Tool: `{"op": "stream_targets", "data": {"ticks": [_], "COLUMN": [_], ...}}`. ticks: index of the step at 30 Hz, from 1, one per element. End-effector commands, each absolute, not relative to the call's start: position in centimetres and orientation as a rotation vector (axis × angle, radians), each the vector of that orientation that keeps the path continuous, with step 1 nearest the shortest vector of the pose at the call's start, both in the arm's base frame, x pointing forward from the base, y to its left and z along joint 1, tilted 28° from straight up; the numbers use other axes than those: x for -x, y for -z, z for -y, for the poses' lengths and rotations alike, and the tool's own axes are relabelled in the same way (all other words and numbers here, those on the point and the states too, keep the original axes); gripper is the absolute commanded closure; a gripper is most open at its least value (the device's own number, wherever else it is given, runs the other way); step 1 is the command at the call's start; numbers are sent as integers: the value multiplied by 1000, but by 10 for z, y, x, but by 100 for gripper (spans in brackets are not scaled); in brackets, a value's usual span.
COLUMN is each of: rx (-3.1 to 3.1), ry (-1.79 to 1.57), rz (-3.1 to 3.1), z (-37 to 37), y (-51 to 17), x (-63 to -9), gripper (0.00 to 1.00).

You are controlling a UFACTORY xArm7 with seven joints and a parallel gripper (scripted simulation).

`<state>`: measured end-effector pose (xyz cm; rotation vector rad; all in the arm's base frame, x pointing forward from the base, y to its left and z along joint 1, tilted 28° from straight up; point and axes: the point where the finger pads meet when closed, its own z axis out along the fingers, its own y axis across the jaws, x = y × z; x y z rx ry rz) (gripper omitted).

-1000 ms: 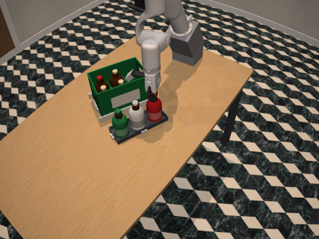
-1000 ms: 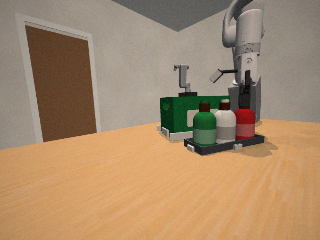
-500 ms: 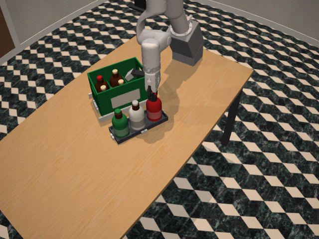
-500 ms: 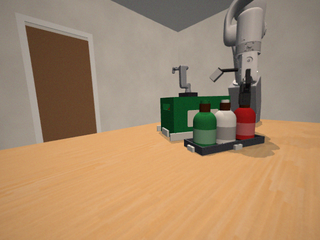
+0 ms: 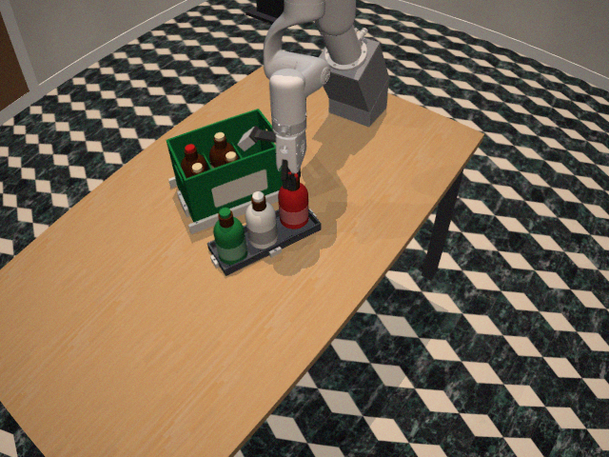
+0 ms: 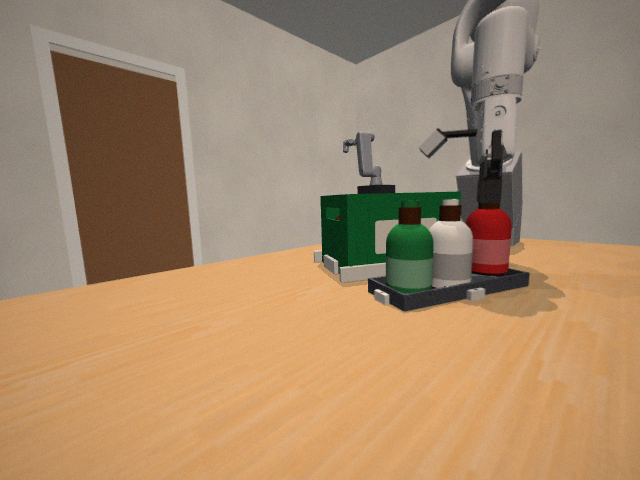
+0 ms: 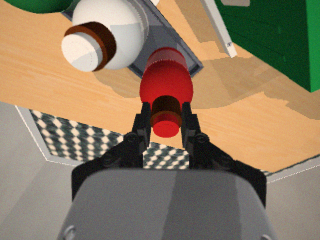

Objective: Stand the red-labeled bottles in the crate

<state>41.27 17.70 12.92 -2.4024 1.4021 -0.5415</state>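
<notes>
The red-labeled bottle [image 5: 293,207] [image 6: 489,241] [image 7: 166,77] hangs upright just above the right end of the dark tray [image 5: 314,227] [image 6: 509,283]. My gripper [image 5: 289,180] [image 6: 489,187] [image 7: 166,111] comes straight down on it and is shut on its neck and cap. A white bottle [image 5: 260,222] [image 6: 451,246] [image 7: 107,37] and a green bottle [image 5: 228,237] [image 6: 409,250] stand upright on the same tray. The green crate [image 5: 230,188] [image 6: 351,232] [image 7: 280,35] sits behind the tray. It holds brown bottles [image 5: 221,148], one with a red cap [image 5: 189,154]. Its near right cell shows no bottle.
The crate rests on a pale base [image 5: 199,225] [image 6: 356,272]. The robot's grey pedestal [image 5: 356,86] stands at the table's far side. The table's right edge [image 5: 442,187] is well away from the tray. A small second arm [image 6: 366,157] shows behind the crate.
</notes>
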Motion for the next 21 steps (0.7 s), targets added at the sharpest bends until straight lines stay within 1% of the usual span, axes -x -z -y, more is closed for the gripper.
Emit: {"op": "stream_targets", "data": {"ticks": [1, 21], "rx": [2401, 2400], "ry": [534, 534], "rz": [-1396, -1396], "z": [-176, -174], "y": [-137, -150], "x": [-410, -403], "gripper": [100, 100]}}
